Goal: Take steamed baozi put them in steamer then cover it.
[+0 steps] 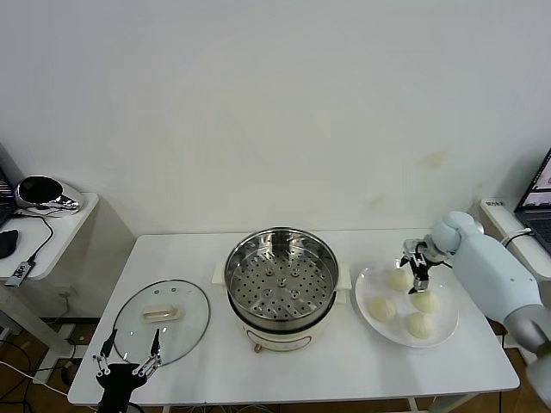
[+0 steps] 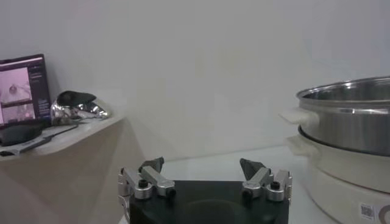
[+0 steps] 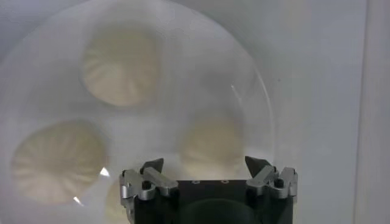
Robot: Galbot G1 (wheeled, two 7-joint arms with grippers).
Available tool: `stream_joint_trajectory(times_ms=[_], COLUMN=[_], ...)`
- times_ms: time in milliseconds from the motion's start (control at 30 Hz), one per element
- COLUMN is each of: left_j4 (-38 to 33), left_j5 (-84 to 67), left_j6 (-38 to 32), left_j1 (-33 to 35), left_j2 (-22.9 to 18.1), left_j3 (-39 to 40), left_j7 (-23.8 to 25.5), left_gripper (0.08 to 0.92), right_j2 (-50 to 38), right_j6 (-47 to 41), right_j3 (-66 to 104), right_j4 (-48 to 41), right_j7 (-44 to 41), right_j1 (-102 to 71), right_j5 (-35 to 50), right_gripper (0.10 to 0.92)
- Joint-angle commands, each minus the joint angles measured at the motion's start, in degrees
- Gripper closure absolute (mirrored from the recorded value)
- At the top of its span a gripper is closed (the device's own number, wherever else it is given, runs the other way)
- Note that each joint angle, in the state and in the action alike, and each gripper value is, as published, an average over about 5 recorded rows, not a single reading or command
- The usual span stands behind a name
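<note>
Several cream-white baozi lie on a flat white plate (image 1: 447, 332) at the table's right; one is at the back (image 1: 399, 279), others at the left (image 1: 381, 308) and front (image 1: 420, 324). My right gripper (image 1: 419, 267) hovers open just above the plate. In the right wrist view, the right gripper (image 3: 205, 167) has one baozi (image 3: 213, 149) below, between its fingers, apart from them. The steel steamer (image 1: 281, 275) stands uncovered at the table's centre, its perforated tray empty. The glass cover (image 1: 162, 320) lies flat to the steamer's left. My left gripper (image 1: 129, 361) is open, parked at the front left edge.
A side table (image 1: 52, 225) with a shiny object stands at the far left. A laptop (image 1: 539, 191) is at the far right. The steamer's wall (image 2: 347, 122) shows beside my left gripper (image 2: 204, 167) in the left wrist view.
</note>
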Motion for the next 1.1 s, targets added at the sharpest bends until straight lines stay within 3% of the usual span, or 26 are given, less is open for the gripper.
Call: stream_joint_trajectory(times_ms=[33, 300, 533, 1100], left_j4=[-0.1, -0.49, -0.69, -0.25], left_j5=[0.94, 0.91, 0.89, 0.05], left_j6=[-0.23, -0.35, -0.45, -0.52], left_j1=[0.05, 0.67, 0.98, -0.1], left_j2=[0.07, -0.18, -0.31, 0.82], left_j3=[0.16, 0.29, 0.18, 0.19], left_j7=[0.03, -0.05, -0.12, -0.25], left_gripper=[0.177, 0.177, 0.177, 0.177], right_j2=[1.74, 1.69, -1.21, -16.71], right_j6=[0.23, -0.06, -0.4, -6.25], right_j3=[-0.38, -0.19, -1.76, -22.29], right_j4=[-2.35, -2.49, 0.8, 28.09], right_j7=[0.43, 0.7, -0.13, -3.52], right_j1=[0.71, 0.28, 1.23, 22.41], right_j5=[-0.75, -1.47, 1.24, 26.99], right_gripper=[0.256, 0.414, 0.435, 0.526])
